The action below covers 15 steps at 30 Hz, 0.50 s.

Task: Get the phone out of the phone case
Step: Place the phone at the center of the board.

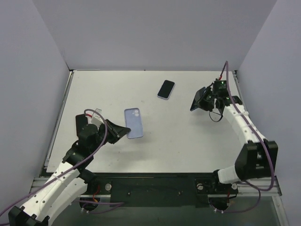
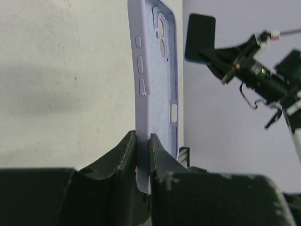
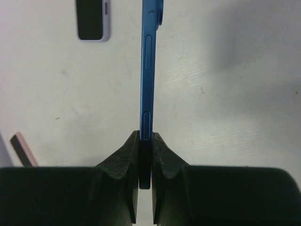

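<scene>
On the left side of the counter [image 1: 188, 141], the left jaws are clamped on the case [image 1: 133, 123]. The case is light purple. From the left wrist, the case [image 2: 155, 70] sticks straight out from the jaws. They pinch one thin side wall of it, at the end far from the camera hole. The little button bumps on that wall show, and so does the soft inside of the case.

Over on the right side, the right jaws are clamped on the phone [image 1: 199, 99]. The phone is out of the case and well apart from it. It is blue, and it is held up and tilted. From the right wrist, the phone [image 3: 148, 70] is seen from its thin edge, with two long side buttons showing. The jaws press on its front and back near one end. From the left wrist, the phone [image 2: 200, 37] shows far off, dark against the wall.

Between the two arms, near the back of the counter, a second phone [image 1: 166, 89] lies flat with its dark screen up. It has a pale purple rim. Just beside the left arm lies something. I cannot tell what it is.
</scene>
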{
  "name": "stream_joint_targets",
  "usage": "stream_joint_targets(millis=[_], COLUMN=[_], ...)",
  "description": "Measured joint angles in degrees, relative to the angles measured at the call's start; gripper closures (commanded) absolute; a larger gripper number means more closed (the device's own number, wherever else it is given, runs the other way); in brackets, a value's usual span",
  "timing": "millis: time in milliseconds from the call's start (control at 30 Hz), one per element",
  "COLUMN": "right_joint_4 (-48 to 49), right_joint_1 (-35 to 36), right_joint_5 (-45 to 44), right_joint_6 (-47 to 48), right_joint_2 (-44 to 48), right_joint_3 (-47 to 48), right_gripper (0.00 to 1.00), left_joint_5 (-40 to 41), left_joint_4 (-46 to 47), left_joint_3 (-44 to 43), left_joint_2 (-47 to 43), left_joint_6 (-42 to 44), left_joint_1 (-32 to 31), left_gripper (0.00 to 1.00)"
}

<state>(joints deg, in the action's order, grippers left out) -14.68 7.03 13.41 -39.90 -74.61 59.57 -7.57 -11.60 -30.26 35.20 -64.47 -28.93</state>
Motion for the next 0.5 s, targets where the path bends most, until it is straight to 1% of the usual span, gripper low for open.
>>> stream_joint_targets(millis=[100,167,300,400,500], right_joint_4=[-2.4,-4.0,-7.9,-12.2,-13.7], right_joint_1=[-2.6,-4.2,-5.6,-6.3,-6.7], right_joint_5=[0.4,2.9,7.3,10.3,12.6], right_joint_6=[6.0,9.9,16.9,20.4,22.1], right_joint_2=[-13.9,-22.8,-35.8,-43.5,-48.5], right_joint_3=[9.6,17.3,31.5,41.9,47.2], right_gripper=[1.00,1.00,1.00,1.00,1.00], left_joint_5=[-3.3,-4.8,-6.6,-7.8,-8.9], left_joint_4=[3.8,5.1,8.5,11.1,12.7], left_joint_3=[5.0,6.8,8.3,8.9,9.7], left_joint_2=[-0.5,-1.5,-4.5,-5.3,-5.1], left_joint_6=[-2.7,-3.9,-5.3,-5.8,-6.1], left_joint_1=[-0.7,-1.5,-2.4,-2.5,-2.6], left_gripper=[1.00,1.00,1.00,1.00,1.00])
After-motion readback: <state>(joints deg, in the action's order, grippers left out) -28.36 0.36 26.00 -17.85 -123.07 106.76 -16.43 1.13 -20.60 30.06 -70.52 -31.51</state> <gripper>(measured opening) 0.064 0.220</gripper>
